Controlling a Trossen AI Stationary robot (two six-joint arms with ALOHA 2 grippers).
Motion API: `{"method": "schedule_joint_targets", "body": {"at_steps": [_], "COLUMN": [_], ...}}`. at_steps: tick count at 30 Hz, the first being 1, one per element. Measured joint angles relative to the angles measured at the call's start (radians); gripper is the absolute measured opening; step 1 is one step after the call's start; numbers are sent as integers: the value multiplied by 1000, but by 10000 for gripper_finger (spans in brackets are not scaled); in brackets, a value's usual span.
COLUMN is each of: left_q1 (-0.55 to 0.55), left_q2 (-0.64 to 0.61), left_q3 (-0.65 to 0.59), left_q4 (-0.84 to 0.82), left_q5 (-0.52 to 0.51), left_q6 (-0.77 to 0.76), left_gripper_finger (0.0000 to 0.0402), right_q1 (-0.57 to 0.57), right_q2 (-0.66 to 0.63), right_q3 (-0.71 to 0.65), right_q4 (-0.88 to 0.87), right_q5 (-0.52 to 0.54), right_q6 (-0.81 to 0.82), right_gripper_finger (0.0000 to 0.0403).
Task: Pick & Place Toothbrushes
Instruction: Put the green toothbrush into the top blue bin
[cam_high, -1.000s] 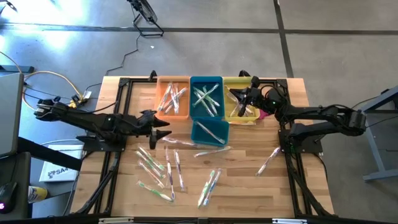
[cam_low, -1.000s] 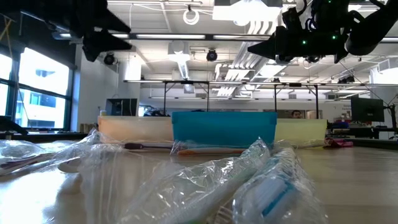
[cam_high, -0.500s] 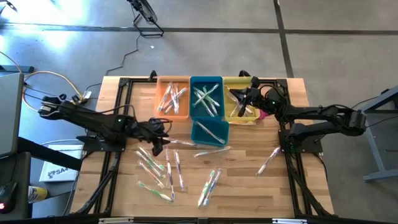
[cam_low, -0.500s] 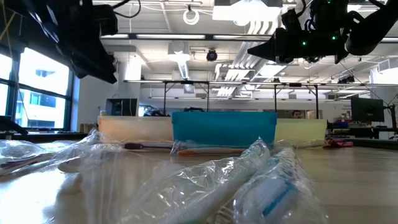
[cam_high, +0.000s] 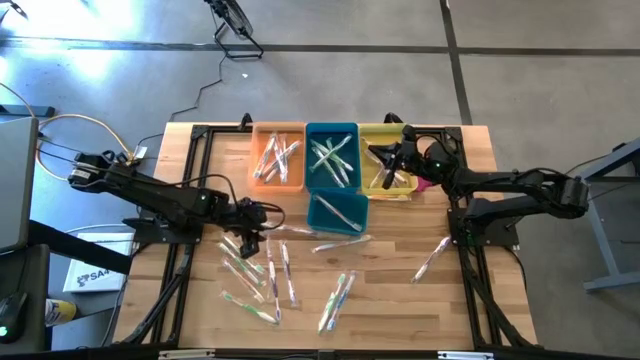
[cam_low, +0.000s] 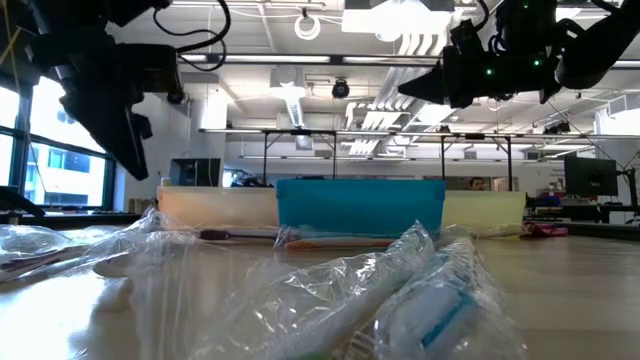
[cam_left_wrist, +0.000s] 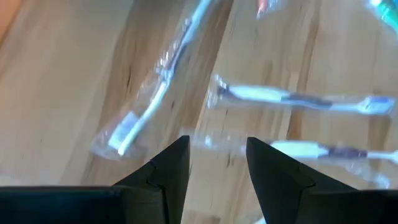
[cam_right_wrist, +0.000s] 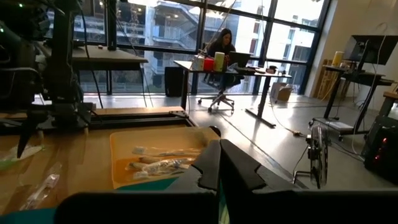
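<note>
We're hanging the left gripper (cam_high: 253, 240) just in front of the orange bin (cam_high: 279, 158), fingers (cam_left_wrist: 166, 171) parted a bit with nothing between them, pointing down at the wrapped toothbrushes (cam_high: 262, 272) scattered on the wooden table (cam_high: 395, 285). In the left wrist view two wrapped ones are lying crosswise right past the fingertips and a third is angling off beside them, none of them touched.

The right gripper (cam_high: 387, 160) is sitting over the yellow bin (cam_high: 388, 173), two bins over from the orange one, jaws pressed together and holding nothing that we can see.

Bins: the orange one has a few toothbrushes in it, the blue bin (cam_high: 332, 156) right beside it has a crisscrossed bunch, and the yellow one has a couple. A smaller teal bin (cam_high: 337, 211) in front of the blue one is holding one or two. One stray toothbrush (cam_high: 432, 258) is lying well away from the orange bin, near the right arm's base.
</note>
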Motion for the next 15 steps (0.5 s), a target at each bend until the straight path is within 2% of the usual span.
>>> {"method": "schedule_joint_targets", "body": {"at_steps": [4,12,15], "left_q1": [0,1,1], "left_q2": [0,2,2], "left_q3": [15,61,73], "left_q4": [-2,-6,15], "left_q5": [-31,-216,-219], "left_q6": [56,256,257], "left_gripper_finger": [155,155,155], "right_q1": [0,0,0], "right_q2": [0,0,0], "right_q3": [0,0,0], "right_q4": [-4,-2,-2], "right_q5": [0,0,0], "right_q6": [0,0,1], "right_gripper_finger": [2,2,2]}}
